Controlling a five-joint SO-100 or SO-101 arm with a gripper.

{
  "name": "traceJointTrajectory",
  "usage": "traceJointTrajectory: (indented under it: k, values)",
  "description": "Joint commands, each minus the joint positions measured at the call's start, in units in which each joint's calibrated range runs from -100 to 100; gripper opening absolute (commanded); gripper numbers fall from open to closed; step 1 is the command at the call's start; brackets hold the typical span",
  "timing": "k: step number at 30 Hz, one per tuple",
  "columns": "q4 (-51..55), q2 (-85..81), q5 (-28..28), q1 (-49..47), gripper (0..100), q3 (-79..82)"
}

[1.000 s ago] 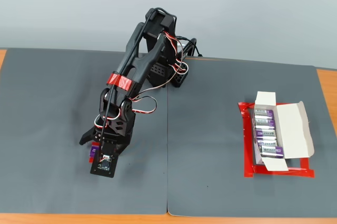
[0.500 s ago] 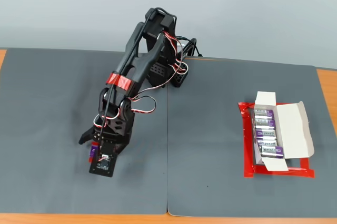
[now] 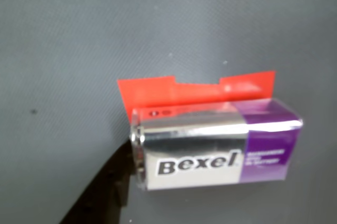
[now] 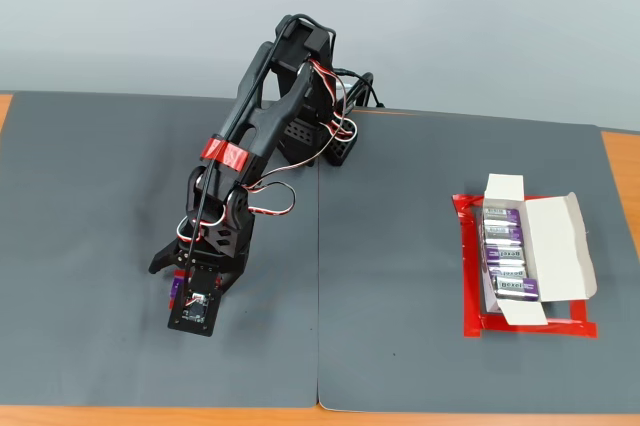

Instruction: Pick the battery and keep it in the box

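At about 8 o'clock on the grey mat [image 4: 420,246], fixed view, the black arm [image 4: 262,131] reaches down w/ its gripper [image 4: 176,286] low over a red tape patch [image 3: 195,91]. Wrist view shows the battery [image 3: 216,148] lying on its side across that patch, silver end toward 9 o'clock w/ "Bexel" lettering, purple end toward 3 o'clock. In fixed view only a sliver of purple shows at the gripper's 9 o'clock edge. One dark gripper finger [image 3: 108,187] comes in from 7 o'clock in wrist view & sits right at the battery's silver end, prob. touching, though the view is soft there. The gripper is partly open.

Well apart, toward 3 o'clock of the mat, the box [image 4: 555,246] lies w/ flaps spread, inside a red tape frame [image 4: 470,276]. A row of other purple-and-silver packs [image 4: 505,251] fills its 9 o'clock half, stacked from 12 to 6 o'clock. Mat covers most of the tabletop [image 4: 622,151], whose orange wood shows at the edges. Red-white servo wires [image 4: 275,201] loop off the arm near mid-link; a red tape band [image 4: 228,156] wraps the link.
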Motion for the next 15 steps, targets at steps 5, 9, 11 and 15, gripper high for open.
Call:
traceJointTrajectory:
  k: [5,9,11,15]
  values:
    - [0.3,-0.3,-0.2,0.3,42,-2.1]
    - [0.4,-0.3,0.0,0.3,36,-2.1]
    - [0.4,-0.3,0.0,0.3,31,-2.1]
    - [0.4,-0.3,-0.2,0.4,26,-2.1]
